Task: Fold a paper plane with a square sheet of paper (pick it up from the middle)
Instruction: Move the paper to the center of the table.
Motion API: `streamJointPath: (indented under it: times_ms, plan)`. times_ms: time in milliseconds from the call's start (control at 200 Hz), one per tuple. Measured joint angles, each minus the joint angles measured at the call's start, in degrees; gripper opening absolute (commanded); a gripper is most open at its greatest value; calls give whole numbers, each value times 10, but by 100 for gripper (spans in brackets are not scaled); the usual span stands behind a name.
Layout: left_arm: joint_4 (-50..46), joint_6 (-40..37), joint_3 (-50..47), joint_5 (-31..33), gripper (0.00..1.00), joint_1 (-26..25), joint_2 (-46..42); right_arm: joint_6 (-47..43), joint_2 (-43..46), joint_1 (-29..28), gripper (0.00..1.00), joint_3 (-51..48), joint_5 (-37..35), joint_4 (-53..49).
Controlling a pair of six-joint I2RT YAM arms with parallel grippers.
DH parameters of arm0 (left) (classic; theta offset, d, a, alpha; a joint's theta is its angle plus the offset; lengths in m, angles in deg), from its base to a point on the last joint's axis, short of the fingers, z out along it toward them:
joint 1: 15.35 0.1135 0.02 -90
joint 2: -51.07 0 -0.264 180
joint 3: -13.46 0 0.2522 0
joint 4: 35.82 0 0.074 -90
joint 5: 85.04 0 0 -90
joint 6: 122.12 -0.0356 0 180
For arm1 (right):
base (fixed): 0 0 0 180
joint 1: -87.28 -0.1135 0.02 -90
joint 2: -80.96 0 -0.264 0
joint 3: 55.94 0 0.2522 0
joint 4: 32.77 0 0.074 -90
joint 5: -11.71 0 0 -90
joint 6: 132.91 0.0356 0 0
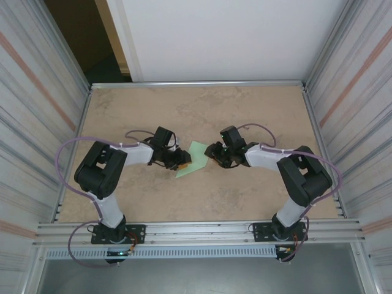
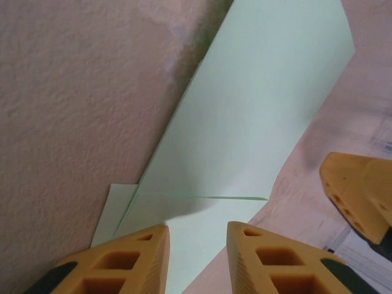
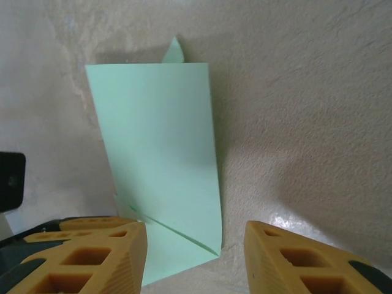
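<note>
the thin pale mint-green folded paper sheet lies flat on the beige table between the left gripper, jaws slightly apart over its corner and gripping nothing, and the right gripper, jaws wide and empty. a careless pinch or push could skid or crumple so thin a sheet and skew the crease. whether the left pads touch the paper is unclear.

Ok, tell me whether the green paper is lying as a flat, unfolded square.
No, the paper is folded over into a narrower shape, with a diagonal crease across its near end.
</note>
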Motion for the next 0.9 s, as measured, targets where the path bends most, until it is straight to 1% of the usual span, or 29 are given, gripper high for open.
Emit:
streamJointPath:
  times_ms: [195, 421, 651, 747, 902]
  plan:
    - [0, 27, -1, 0, 29, 0, 0, 60, -19, -14, 42, -7, 7, 27]
    - [0, 38, 0, 0, 29, 1, 0, 109, -21, -34, 40, -25, 9, 46]
    - [0, 38, 0, -2, 29, 2, 1, 126, -22, -48, 40, -28, 9, 58]
    - [0, 38, 0, -2, 29, 2, 2, 127, -26, -55, 37, -28, 13, 62]
    - [0, 38, 0, -6, 29, 3, 2, 127, -29, -57, 36, -28, 17, 65]
